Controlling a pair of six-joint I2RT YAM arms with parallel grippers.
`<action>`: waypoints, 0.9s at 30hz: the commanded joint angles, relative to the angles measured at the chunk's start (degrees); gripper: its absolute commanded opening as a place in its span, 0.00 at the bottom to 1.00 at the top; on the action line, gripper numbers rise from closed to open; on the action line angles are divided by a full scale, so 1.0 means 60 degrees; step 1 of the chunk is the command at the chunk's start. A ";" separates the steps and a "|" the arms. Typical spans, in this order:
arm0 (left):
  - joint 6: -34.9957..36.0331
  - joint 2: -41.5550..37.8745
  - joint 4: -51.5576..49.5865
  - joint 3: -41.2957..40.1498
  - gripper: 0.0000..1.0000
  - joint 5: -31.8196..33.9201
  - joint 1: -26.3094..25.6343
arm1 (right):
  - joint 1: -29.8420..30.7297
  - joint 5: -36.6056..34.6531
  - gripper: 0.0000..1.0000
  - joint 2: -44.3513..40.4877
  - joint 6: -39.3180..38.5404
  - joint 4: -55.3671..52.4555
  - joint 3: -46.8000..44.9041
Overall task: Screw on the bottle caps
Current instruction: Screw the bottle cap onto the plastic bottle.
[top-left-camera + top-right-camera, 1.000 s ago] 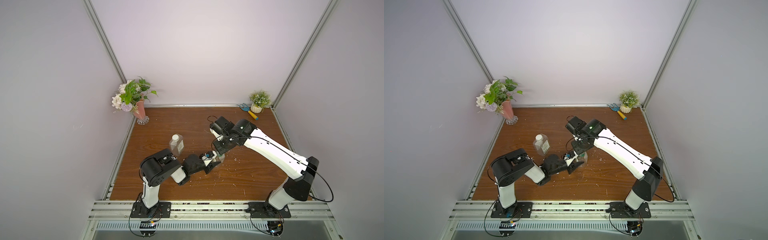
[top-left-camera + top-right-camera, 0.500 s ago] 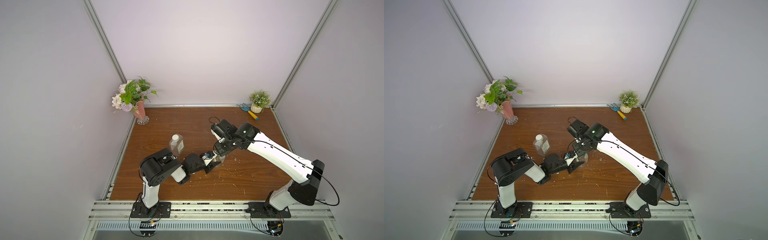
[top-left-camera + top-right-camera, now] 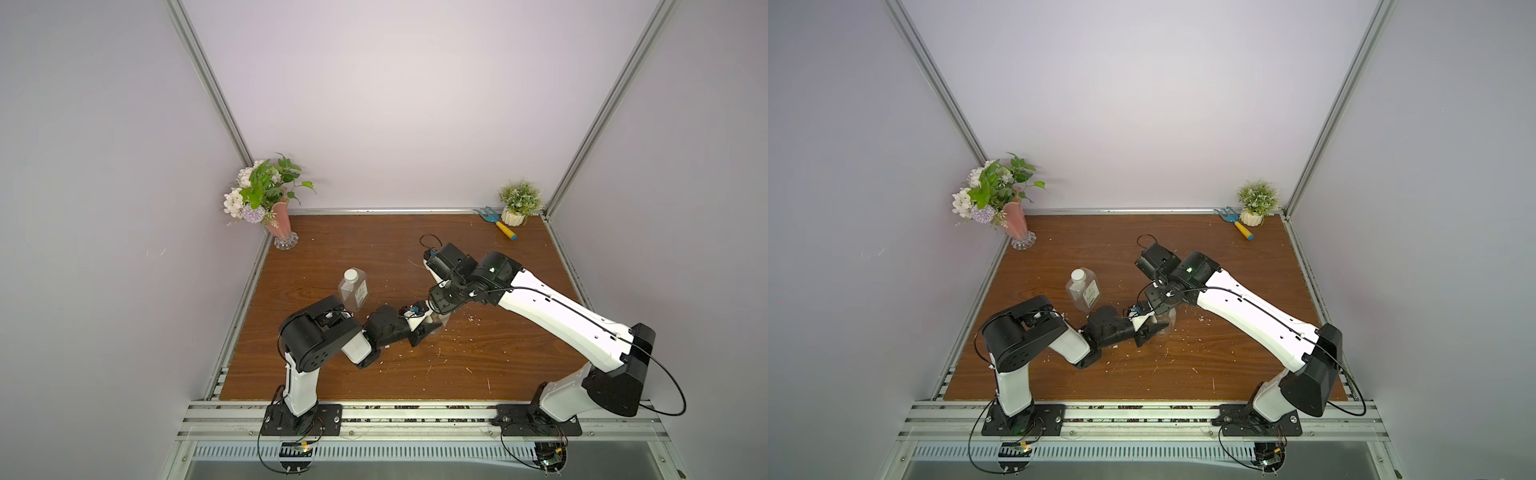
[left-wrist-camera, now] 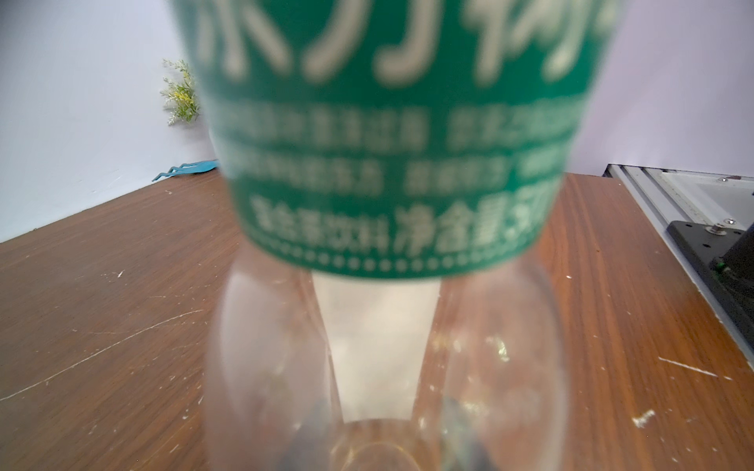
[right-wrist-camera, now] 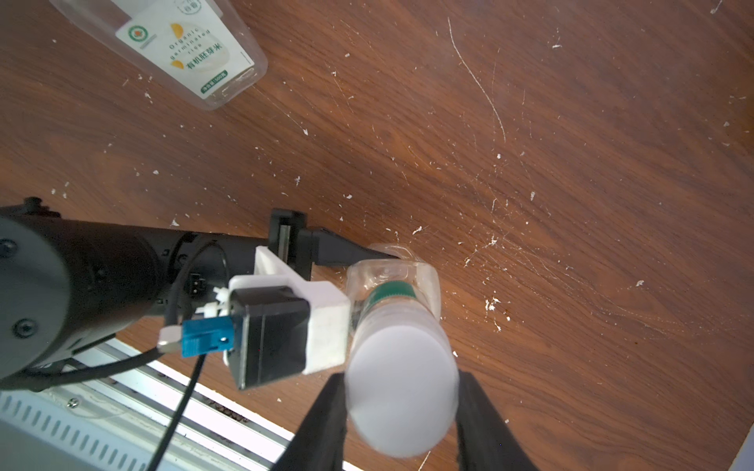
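Clear round bottle stands mid-table, clamped low on its body between the jaws of the left gripper. From above, the right gripper pinches the cap on its neck. The square bottle stands capped, farther left.

Twin overhead table views; wrist cameras close on bottle

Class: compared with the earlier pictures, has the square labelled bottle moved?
No. In both top views the square bottle stands in the same spot, just as far from the pink vase as before.
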State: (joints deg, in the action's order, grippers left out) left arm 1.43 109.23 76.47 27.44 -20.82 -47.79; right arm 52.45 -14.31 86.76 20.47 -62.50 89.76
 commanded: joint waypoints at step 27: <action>-0.0090 0.0062 -0.0571 0.0039 0.38 -0.0059 0.0132 | 0.0063 -0.0307 0.50 -0.0434 0.0484 0.0280 -0.0711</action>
State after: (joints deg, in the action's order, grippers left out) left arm 0.82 109.23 76.23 27.51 -20.82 -47.57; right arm 52.56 -14.85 84.84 22.57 -58.61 85.45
